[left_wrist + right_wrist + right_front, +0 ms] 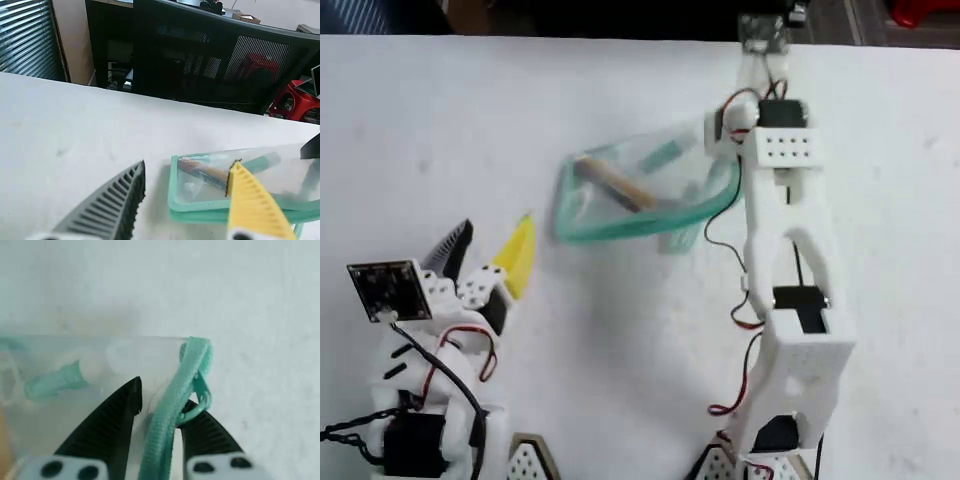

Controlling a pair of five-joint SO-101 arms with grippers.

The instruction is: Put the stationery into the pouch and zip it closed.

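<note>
A clear pouch (640, 200) with a teal zip band lies mid-table, its mouth gaping. Inside lie a wood-coloured pen (616, 186) and a teal item (663, 155). My right gripper (728, 150) is at the pouch's right end. The right wrist view has its black fingers (117, 412) shut on the teal zip band (175, 390), beside the zip pull (202, 399). My left gripper (498, 226) stands open at the lower left, a short way off the pouch's left end. Its grey and yellow fingers (250, 200) frame the pouch (220, 200) and the pen (205, 172).
The white table (470, 120) has bare room to the left and in front of the pouch. Red and black cables (745, 300) hang along the right arm. Beyond the table's far edge stands a dark mesh chair (210, 55).
</note>
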